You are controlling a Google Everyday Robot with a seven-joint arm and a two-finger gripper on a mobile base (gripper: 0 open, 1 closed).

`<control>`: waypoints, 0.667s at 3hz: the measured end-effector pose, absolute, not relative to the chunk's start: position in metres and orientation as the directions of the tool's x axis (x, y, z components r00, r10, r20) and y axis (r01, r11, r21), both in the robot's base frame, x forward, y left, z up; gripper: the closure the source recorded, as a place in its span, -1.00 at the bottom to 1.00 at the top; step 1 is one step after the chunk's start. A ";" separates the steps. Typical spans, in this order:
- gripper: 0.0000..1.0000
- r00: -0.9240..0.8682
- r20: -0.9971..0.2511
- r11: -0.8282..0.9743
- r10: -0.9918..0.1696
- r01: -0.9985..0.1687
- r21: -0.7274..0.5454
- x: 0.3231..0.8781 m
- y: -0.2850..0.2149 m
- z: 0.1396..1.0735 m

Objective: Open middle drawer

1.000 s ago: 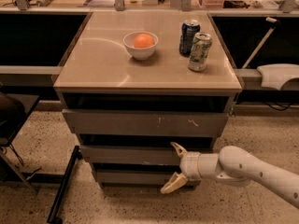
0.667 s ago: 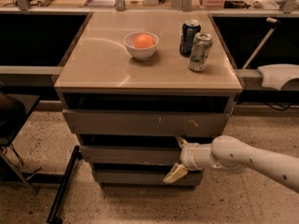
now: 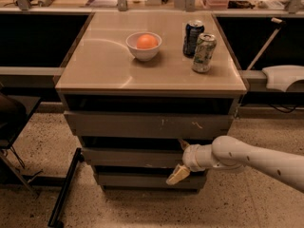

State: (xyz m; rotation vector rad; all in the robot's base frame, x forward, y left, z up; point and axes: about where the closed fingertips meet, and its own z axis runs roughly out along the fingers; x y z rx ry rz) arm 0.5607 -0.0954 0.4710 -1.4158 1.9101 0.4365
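The middle drawer (image 3: 130, 156) is the plain grey-brown front of medium width, between the scratched top drawer (image 3: 147, 125) and the narrow bottom drawer (image 3: 142, 180). It sits almost flush with the others. My gripper (image 3: 175, 160) is at the right part of the middle drawer front, on a white arm coming in from the right. It is open. One fingertip (image 3: 182, 143) is in the dark gap above the drawer front and the other fingertip (image 3: 174, 175) hangs below its lower edge.
On the cabinet top (image 3: 99, 65) stand a white bowl (image 3: 143, 49) holding an orange, a dark can (image 3: 193, 38) and a green-white can (image 3: 204, 52). A black pole (image 3: 64, 189) leans at the lower left. A chair (image 3: 12, 122) is at the left.
My arm has moved left and in toward the cabinet. The gripper now straddles the middle drawer front. The drawers have not visibly moved.
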 end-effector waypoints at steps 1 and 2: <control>-1.00 -0.239 -0.690 0.415 -0.684 -0.905 -0.098 0.589 -0.119 0.435; -0.94 -0.239 -0.690 0.415 -0.684 -0.905 -0.098 0.589 -0.119 0.435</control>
